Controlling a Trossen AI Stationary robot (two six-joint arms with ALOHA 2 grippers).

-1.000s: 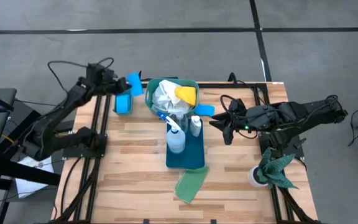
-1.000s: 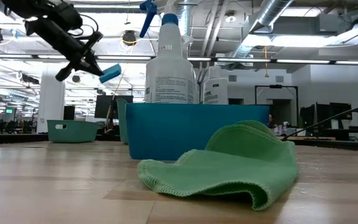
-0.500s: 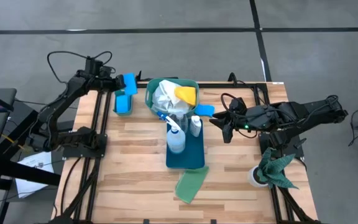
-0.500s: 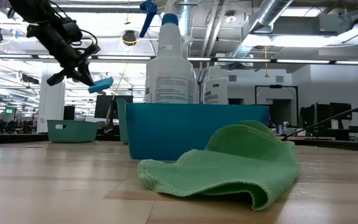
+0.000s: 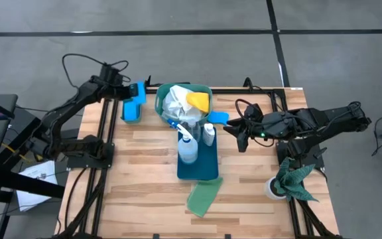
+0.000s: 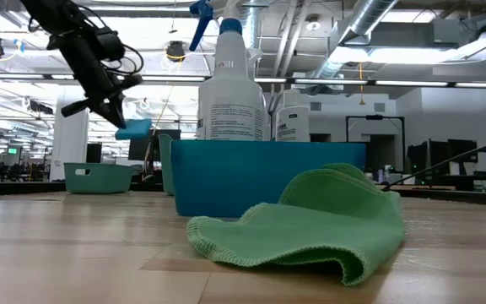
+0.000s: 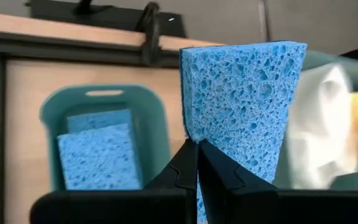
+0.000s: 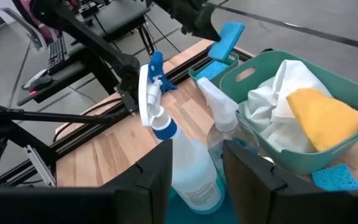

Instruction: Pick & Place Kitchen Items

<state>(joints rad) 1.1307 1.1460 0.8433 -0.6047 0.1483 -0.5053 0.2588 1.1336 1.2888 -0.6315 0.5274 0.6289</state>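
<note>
Above the small teal bin [image 5: 131,111], which stands just beside the big teal basket [image 5: 166,97] at the far edge of the table [image 5: 144,172], the left gripper [image 5: 130,91] hangs in the air with its fingers [image 7: 185,171] pressed together on a blue sponge [image 7: 244,106]; the sponge is held by its edge and does not touch the bin; inside this small bin two other blue sponges [image 7: 98,152] are lying flat, one partly over the other; the big basket holds a white cloth [image 5: 176,101] and a yellow cloth [image 5: 199,100], bundled side by side; one more blue sponge [image 5: 218,117] lies on the wood just beside the basket, on the side away from the small bin; on the near side of the basket stands a dark blue tray [image 5: 201,166], and in it the spray bottle [image 5: 186,145] with the blue trigger and a small clear bottle [image 5: 208,134] stand upright, close together; a light-green cloth [image 5: 203,197] lies crumpled on the table, touching the tray's end that is farthest from the basket; the right gripper [image 5: 240,136] hovers beside the tray, near the loose sponge; its fingers [image 8: 154,186] stand a little apart and they hold nothing.
</note>
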